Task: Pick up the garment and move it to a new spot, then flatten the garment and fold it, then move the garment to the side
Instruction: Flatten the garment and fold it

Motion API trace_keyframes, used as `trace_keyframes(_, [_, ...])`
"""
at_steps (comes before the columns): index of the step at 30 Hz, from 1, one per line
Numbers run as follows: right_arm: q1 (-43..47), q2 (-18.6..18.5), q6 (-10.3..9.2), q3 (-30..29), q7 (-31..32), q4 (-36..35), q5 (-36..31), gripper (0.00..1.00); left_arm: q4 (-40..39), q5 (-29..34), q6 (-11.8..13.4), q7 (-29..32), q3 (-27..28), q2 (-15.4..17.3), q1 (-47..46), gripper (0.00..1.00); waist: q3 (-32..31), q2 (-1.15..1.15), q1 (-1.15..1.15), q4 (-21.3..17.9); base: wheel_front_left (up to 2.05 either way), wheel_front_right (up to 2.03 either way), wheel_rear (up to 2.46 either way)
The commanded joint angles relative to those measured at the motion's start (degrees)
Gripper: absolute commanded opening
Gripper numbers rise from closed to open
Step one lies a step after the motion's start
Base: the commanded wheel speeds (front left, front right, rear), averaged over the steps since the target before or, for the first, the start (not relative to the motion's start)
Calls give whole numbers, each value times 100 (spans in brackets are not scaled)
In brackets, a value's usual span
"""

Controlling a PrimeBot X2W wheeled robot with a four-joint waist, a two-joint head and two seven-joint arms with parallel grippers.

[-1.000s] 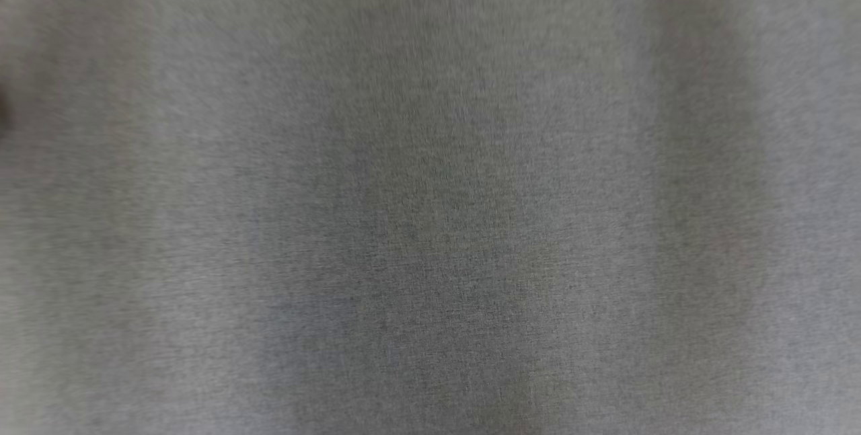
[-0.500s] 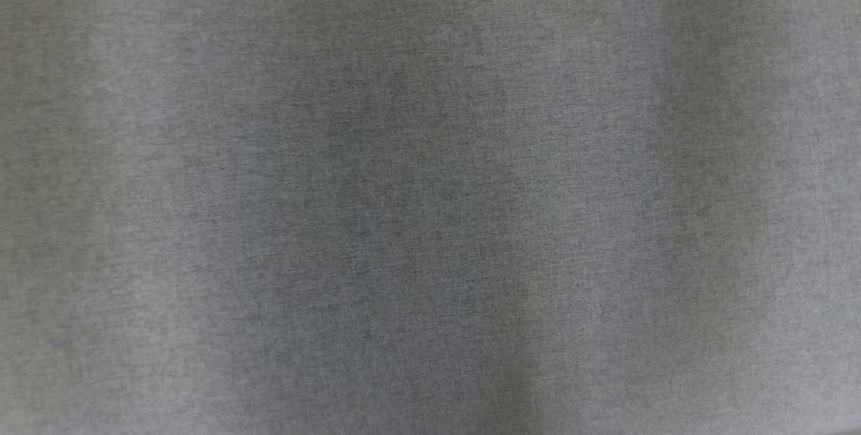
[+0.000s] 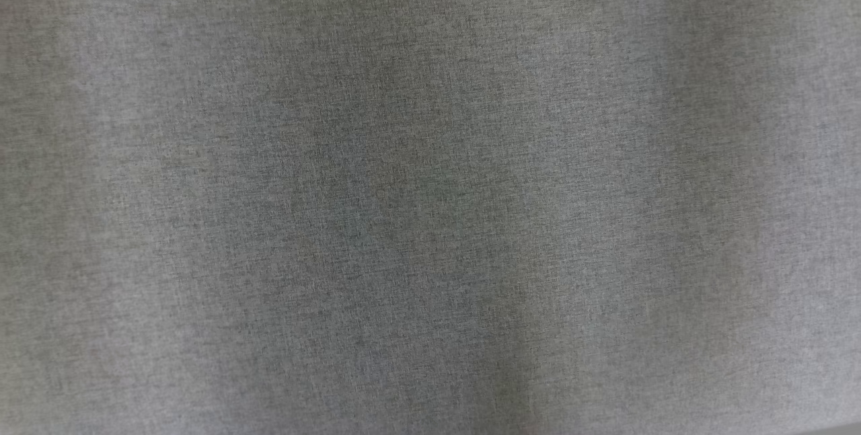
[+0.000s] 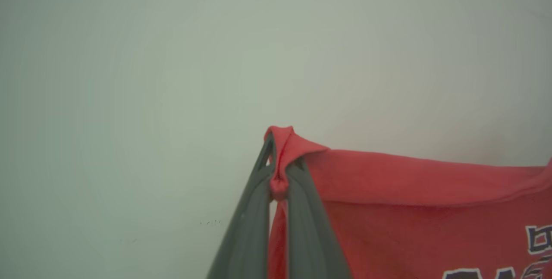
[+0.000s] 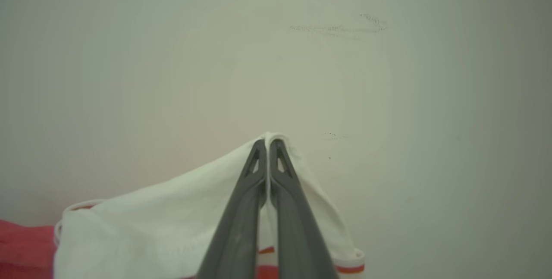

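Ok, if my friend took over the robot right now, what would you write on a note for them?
Left hand: shut on a bunched red corner of the red and white cloth garment with dark lettering.
Right hand: shut on its white part.
Both hold it before a pale plain surface.
Head camera: grey woven cloth close up; can't tell what it is.
Done: garment gripped.
Left: set it at a new spot, flatten, fold, move aside.

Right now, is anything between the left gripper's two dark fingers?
Yes: a bunched corner of the red printed garment sits pinched inside the left gripper, seen in the left wrist view.
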Motion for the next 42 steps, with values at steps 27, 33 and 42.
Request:
trace_keyframes(27, [3570, -376, 4, 1025, -594, -1459, 1625, 0, -1294, -1516, 10, -907, -567, 609, 3623, 0, -1384, -1, 0, 37, 0, 0, 0])
trace_keyframes(33, [5372, -829, 4, 873, -560, -2469, 2065, 0, -2323, -1472, 356, -912, 46, 816, 5263, 0, -1845, -1, 0, 40, 0, 0, 0])
trace_keyframes(42, [9158, -956, -5, -366, -49, -4658, 2397, 0, -4797, -1458, 1131, -916, 913, 570, 9029, 0, -2427, -1, 0, 15, 0, 0, 0])
